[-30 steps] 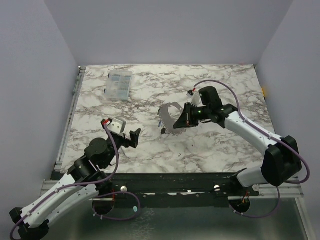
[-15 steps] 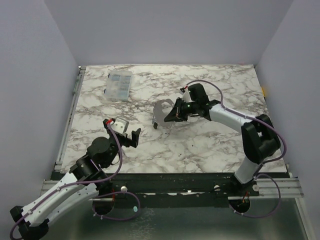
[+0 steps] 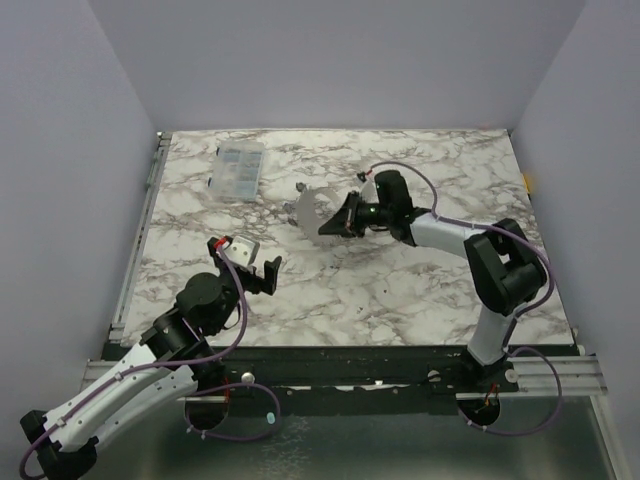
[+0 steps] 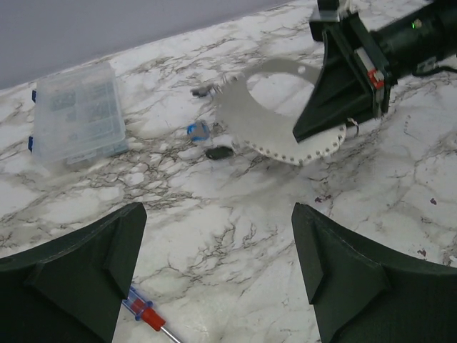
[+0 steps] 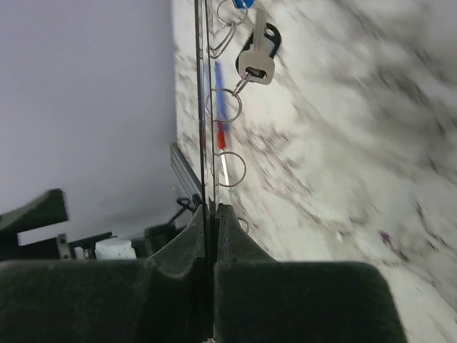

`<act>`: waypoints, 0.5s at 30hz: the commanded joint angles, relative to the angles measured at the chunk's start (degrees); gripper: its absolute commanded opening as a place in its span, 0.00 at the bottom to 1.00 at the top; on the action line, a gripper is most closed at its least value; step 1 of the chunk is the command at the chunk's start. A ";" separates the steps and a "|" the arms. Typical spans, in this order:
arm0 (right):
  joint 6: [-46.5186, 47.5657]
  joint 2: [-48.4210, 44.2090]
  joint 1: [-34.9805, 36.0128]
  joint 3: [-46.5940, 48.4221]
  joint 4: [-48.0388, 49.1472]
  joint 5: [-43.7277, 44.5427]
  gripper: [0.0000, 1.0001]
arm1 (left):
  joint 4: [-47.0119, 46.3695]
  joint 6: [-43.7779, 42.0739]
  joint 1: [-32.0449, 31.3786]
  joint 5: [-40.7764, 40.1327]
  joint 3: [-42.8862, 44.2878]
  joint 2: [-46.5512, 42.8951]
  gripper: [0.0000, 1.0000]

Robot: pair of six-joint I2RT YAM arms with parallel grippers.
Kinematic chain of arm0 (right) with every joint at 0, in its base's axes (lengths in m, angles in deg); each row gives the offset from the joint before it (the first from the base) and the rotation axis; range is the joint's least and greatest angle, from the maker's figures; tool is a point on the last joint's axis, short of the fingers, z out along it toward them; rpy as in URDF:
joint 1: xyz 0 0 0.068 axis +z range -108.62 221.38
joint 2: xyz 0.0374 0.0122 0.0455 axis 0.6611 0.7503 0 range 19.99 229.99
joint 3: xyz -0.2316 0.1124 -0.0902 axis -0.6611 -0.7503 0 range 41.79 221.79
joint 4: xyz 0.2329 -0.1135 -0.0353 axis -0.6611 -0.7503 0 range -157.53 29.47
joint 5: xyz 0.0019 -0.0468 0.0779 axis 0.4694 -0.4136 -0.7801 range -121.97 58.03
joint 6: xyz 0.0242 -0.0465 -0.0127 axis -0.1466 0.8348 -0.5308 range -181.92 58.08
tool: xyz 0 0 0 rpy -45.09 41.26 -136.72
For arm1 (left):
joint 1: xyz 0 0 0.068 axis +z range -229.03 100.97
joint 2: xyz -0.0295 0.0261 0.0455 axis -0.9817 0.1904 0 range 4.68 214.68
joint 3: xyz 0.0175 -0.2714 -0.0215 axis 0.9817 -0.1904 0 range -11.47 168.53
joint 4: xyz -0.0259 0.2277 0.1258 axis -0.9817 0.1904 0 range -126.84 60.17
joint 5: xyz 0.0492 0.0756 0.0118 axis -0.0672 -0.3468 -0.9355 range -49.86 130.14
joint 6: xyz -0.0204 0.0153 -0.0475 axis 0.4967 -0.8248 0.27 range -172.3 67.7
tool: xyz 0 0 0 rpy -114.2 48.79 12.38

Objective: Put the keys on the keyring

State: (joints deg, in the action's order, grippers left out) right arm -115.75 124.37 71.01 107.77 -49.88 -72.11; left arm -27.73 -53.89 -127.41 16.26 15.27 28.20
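Note:
The keyring [image 3: 308, 208] is a flat grey ring with small holes and wire loops along its rim. My right gripper [image 3: 336, 222] is shut on its rim and holds it tilted over the table's middle. In the right wrist view the keyring [image 5: 202, 107] shows edge-on between the shut fingers [image 5: 235, 243], and a light grey key [image 5: 258, 53] hangs from a loop. In the left wrist view three keys hang from the keyring's loops: a blue one [image 4: 198, 129], a dark one [image 4: 218, 152] and one farther back [image 4: 203, 91]. My left gripper [image 3: 268, 272] is open and holds nothing.
A clear compartment box [image 3: 238, 168] sits at the back left of the marble table [image 3: 420, 290]. A small screwdriver [image 4: 146, 316] with a clear, red and blue handle lies just under my left gripper [image 4: 216, 214].
My right gripper has carried the keyring to the left and toward the back of the table. The left gripper has hardly moved.

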 commanded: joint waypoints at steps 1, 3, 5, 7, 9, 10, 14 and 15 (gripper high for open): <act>-7.69 2.91 0.01 -12.56 13.29 -4.64 0.01 | -0.83 -0.88 0.04 -1.53 -0.30 0.92 0.89; -7.29 2.33 0.07 -15.90 13.91 -3.60 0.01 | -0.70 -0.83 -0.01 -1.37 -0.24 1.29 0.89; -6.12 1.31 0.03 -18.18 12.58 -2.09 0.01 | -0.67 -0.79 0.02 -1.20 -0.20 1.30 0.89; -4.19 0.59 0.07 -18.72 8.83 -0.96 0.03 | -0.82 -0.83 -0.04 -1.10 -0.20 1.34 0.89; -2.10 -0.03 0.06 -18.70 4.56 0.87 0.07 | -0.78 -0.88 -0.02 -1.01 -0.21 1.35 0.89; -1.50 -0.39 0.01 -18.88 3.07 1.75 0.09 | -0.79 -0.87 -0.01 -0.93 -0.15 1.40 0.89; -0.50 -1.44 -0.24 -20.40 1.53 3.05 0.15 | -0.67 -0.88 -0.02 -0.99 -0.11 1.25 0.89; -0.49 -1.33 -0.27 -20.69 1.41 2.97 0.17 | -0.68 -0.88 0.00 -0.99 -0.16 1.15 0.89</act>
State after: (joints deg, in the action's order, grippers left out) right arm -118.35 124.74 71.01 88.75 -45.00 -71.54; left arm -27.73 -53.93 -127.41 16.22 15.27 29.49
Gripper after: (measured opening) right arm 0.144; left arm 0.890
